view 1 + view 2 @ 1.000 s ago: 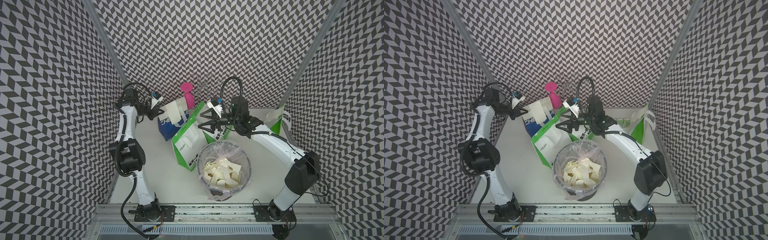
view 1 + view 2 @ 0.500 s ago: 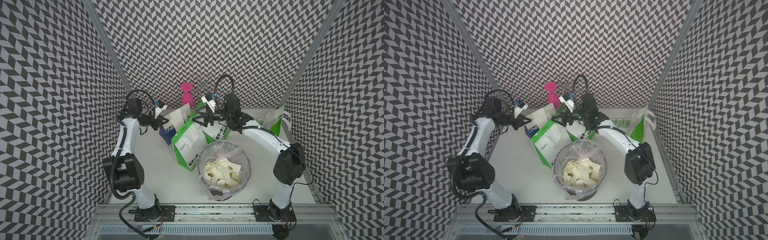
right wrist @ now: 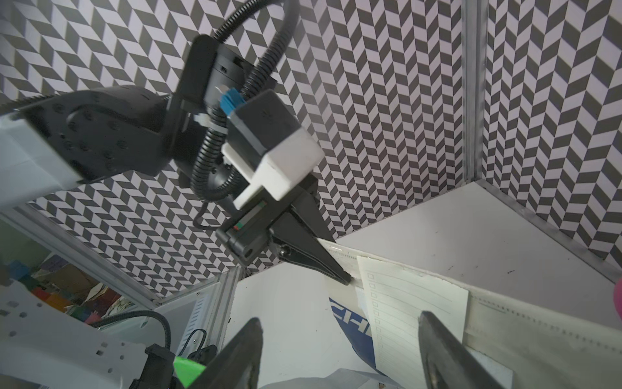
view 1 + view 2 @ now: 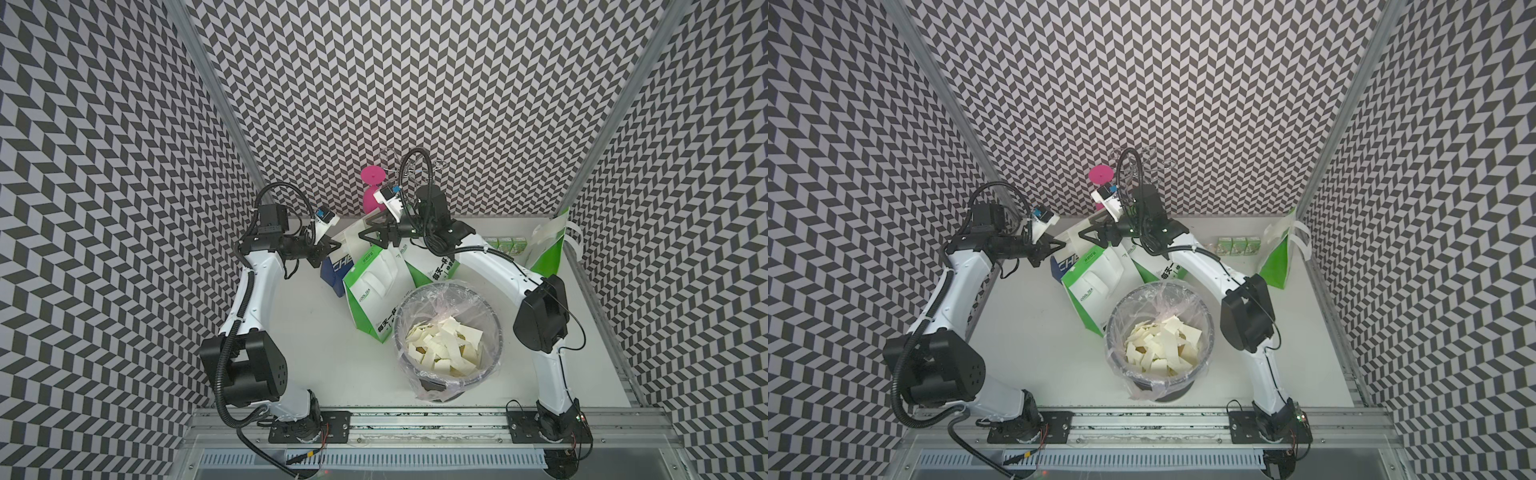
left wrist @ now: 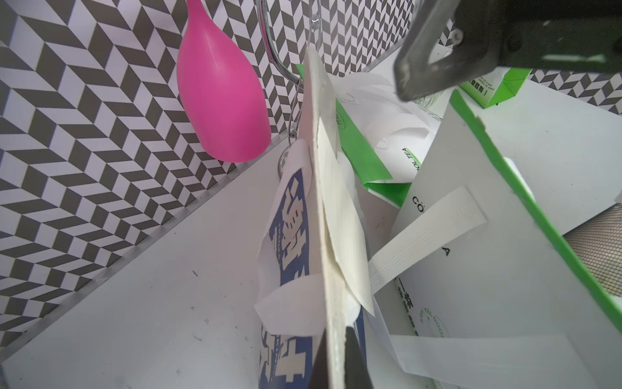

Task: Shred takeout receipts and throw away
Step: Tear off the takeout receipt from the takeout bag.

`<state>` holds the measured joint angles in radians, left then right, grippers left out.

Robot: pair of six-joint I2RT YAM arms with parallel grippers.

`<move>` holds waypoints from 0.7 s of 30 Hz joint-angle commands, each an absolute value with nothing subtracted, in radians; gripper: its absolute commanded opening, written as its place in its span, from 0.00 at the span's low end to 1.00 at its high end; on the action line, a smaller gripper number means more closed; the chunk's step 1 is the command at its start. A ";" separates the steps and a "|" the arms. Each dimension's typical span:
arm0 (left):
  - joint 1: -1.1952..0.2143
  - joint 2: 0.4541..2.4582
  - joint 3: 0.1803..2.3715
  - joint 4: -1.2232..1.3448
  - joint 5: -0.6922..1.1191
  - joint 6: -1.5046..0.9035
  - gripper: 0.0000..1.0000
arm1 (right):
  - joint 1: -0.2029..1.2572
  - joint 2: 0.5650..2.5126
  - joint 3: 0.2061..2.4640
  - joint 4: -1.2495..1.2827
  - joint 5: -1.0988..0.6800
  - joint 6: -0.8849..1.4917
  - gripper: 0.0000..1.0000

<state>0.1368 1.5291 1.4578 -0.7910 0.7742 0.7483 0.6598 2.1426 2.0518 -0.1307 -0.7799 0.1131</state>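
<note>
Hanging receipt point(image 3: 415, 313), long axis down bag point(image 3: 350, 323) face

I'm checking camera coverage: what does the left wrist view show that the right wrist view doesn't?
Left wrist only: the pink vase's full body, a green carton and the green-and-white bag's handle. Right wrist only: the left arm from outside, and the receipt's checkbox lines. Both: the receipt, the blue-and-white bag, the left claw shut on that bag's top edge, and the open right claw.
</note>
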 commanded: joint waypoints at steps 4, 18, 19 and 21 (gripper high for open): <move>0.126 1.486 1.435 -0.720 0.809 0.752 0.00 | 0.667 2.217 2.160 -0.197 -0.700 0.100 0.70; 0.121 1.486 1.442 -0.688 0.827 0.761 0.00 | 0.667 2.319 2.288 -0.308 -0.635 0.072 0.70; 0.121 1.486 1.444 -0.685 0.831 0.761 0.00 | 0.667 2.322 2.293 -0.306 -0.641 0.074 0.70; 0.121 1.486 1.446 -0.685 0.844 0.767 0.00 | 0.667 2.327 2.295 -0.297 -0.665 0.075 0.70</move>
<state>0.1284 1.5166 1.4300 -0.7330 0.7757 0.7425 0.6647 2.3035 2.2723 -0.3080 -0.6628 0.0940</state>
